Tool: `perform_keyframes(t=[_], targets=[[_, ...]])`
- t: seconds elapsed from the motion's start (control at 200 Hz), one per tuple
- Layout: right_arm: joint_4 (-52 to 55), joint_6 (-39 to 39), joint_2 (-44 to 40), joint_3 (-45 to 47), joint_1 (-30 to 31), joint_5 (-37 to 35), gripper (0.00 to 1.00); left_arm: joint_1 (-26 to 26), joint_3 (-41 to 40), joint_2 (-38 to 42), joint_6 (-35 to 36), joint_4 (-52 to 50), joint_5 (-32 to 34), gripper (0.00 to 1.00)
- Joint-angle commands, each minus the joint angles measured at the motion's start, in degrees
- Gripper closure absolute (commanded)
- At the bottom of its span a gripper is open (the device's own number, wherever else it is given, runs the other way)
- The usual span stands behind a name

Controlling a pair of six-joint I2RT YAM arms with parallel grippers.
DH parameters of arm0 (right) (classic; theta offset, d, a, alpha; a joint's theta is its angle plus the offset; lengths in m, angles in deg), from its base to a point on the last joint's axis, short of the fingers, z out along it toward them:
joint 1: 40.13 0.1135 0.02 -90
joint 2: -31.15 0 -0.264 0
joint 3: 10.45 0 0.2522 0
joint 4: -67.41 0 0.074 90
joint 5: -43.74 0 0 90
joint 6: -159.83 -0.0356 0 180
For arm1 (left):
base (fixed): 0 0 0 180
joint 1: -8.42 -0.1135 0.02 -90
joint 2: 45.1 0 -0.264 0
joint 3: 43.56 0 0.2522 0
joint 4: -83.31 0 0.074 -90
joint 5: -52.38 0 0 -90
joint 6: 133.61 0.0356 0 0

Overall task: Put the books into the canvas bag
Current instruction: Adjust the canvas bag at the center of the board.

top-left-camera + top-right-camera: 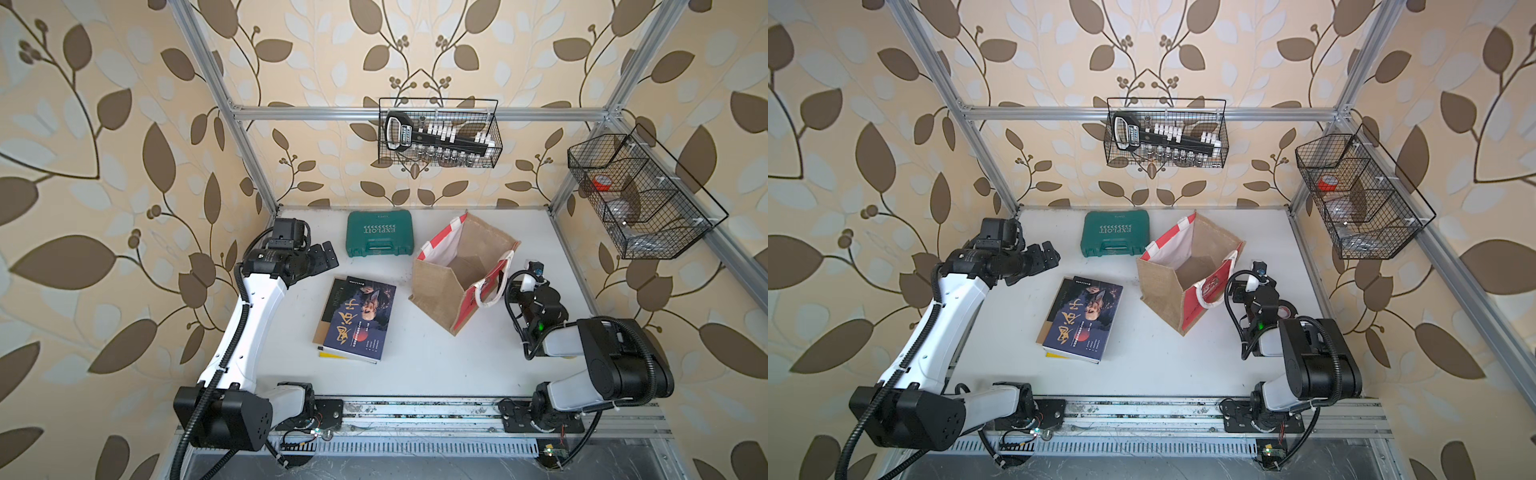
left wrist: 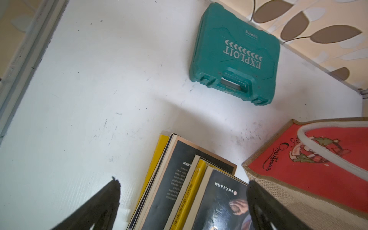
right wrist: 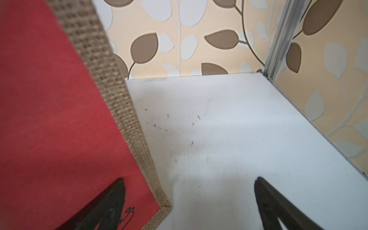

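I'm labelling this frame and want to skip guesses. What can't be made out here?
- Books: count unknown; the top cover hides the stack in both top views, the left wrist view crops it.
- Side basket: contents too small behind mesh.

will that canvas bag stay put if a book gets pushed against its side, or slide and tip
The canvas bag stands open with nothing visible inside, so it is probably light and may slide or tip. Its mouth looks skewed rather than square, so the walls likely flex. The rope handle droops down its side, so it is probably floppy.
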Motion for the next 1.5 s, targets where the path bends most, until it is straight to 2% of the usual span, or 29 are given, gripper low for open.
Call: perform_keyframes(t=[0.0, 0.14, 0.25, 0.335, 0.425, 0.52, 0.645, 0.79, 0.89, 1.015, 1.25, 1.425, 1.495], targets=[[16.8, -3.1, -2.6, -9.5, -0.2, -7.3, 0.01, 0.0, -1.8, -0.5, 0.0, 0.6, -4.9, 0.01], [33.5, -8.5, -3.9, -18.0, 0.6, -16.7, 0.02, 0.0, -3.7, -0.1, 1.3, 0.7, -6.8, 0.01], [46.5, -15.0, -7.9, -22.5, 2.1, -27.3, 0.02, 0.0, -5.4, 1.6, 1.6, 1.7, -7.8, 0.01], [57.5, -19.2, -9.9, -26.9, 2.7, -30.7, 0.01, 0.0, -6.5, 2.6, 2.3, 2.0, -8.8, 0.01], [62.5, -18.4, -13.7, -28.7, 4.3, -31.5, 0.01, 0.1, -7.2, 2.9, 2.5, 2.0, -11.0, 0.01], [66.5, -18.1, -19.6, -30.1, 5.2, -26.3, 0.01, 0.1, -8.4, 4.0, 2.7, 2.6, -13.2, 0.01], [71.9, -16.0, -27.5, -32.0, 7.9, -22.7, 0.01, 0.0, -10.0, 6.5, 3.4, 2.2, -12.1, 0.01], [80.2, -11.3, -32.1, -36.8, 9.0, -12.5, 0.01, 0.0, -10.2, 9.0, 3.8, 1.1, -12.5, 0.01], [85.0, -11.0, -33.8, -39.4, 10.1, -6.4, 0.01, 0.3, -9.9, 9.2, 4.5, 1.9, -17.8, 0.01], [87.6, -11.7, -35.3, -40.6, 10.7, -1.8, 0.01, 3.0, -8.3, 7.9, 4.5, 4.3, -25.1, 0.01], [88.4, -11.1, -28.4, -46.4, 10.2, 1.3, 0.01, 8.5, -4.8, 6.5, 6.2, 5.8, -26.8, 0.01], [90.6, -10.9, -16.4, -56.7, 5.4, 12.5, 0.01, 8.6, -6.3, 8.7, 7.1, 5.8, -22.7, 0.01], [93.8, -9.2, -11.2, -62.0, 4.8, 14.0, 0.01, 8.6, -7.7, 10.2, 7.2, 6.4, -20.4, 0.01]])
